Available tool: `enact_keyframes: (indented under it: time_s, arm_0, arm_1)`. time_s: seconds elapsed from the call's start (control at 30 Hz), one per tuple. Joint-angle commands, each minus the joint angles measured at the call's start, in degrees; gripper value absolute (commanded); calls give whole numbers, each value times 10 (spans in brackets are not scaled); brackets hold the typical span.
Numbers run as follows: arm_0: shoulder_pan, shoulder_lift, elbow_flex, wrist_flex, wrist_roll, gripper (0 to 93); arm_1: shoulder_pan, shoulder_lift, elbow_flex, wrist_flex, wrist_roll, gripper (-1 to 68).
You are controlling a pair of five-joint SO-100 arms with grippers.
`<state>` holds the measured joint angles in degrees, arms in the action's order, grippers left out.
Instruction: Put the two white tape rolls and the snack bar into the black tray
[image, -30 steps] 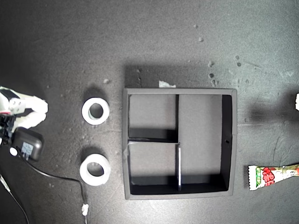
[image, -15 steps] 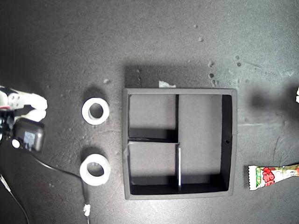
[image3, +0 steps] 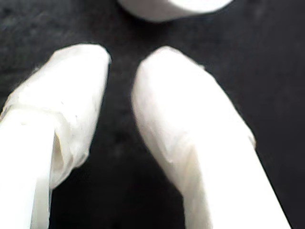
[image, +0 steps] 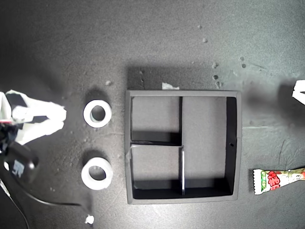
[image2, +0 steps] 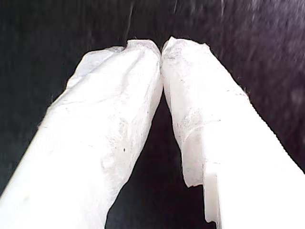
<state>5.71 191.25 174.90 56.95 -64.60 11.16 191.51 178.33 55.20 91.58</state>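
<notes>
Here my first tool [image2: 161, 47] is clenched empty; my second tool [image3: 121, 62] is parted, one tape roll [image3: 174, 7] seemingly cut off.

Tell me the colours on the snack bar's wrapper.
The snack bar has a white and green wrapper with red print, clearest in the exterior view, at its right edge.

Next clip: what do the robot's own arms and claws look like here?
Both claws have white fingers wrapped in wrinkled, tape-like covering: my first gripper and my second gripper. In the exterior view, the arm at the left edge carries a black boxy module with a thin black cable trailing from it. Only a white sliver of the other arm shows at the right edge.
</notes>
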Motion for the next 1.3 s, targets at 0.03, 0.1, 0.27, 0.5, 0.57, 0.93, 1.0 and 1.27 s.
enact_keyframes:
  time_s: [0.03,0.1,0.27,0.5,0.57,0.93,1.0,1.27]
  arm_0:
    - [-55,28,-41,-65,40,170]
    - [-69,28,-55,-71,43,214]
    - [-37,-142,-169,-82,52,228]
    - [40,-595,-494,-47,84,207]
    - [50,-672,-546,-18,76,210]
    - [68,-846,-583,-16,36,204]
    - [68,-863,-587,-16,35,202]
    - [66,-911,-589,-35,34,196]
  arm_1:
    - [-10,4,7,-113,-225,-3]
    - [-16,4,7,-153,-248,-2]
    - [-18,4,7,-160,-259,-1]
    - [-14,4,7,-130,-247,12]
    - [-18,4,7,-130,-246,12]
    - [-29,4,7,-123,-240,6]
    - [-27,4,7,-123,-240,6]
    - [-27,4,7,-127,-236,9]
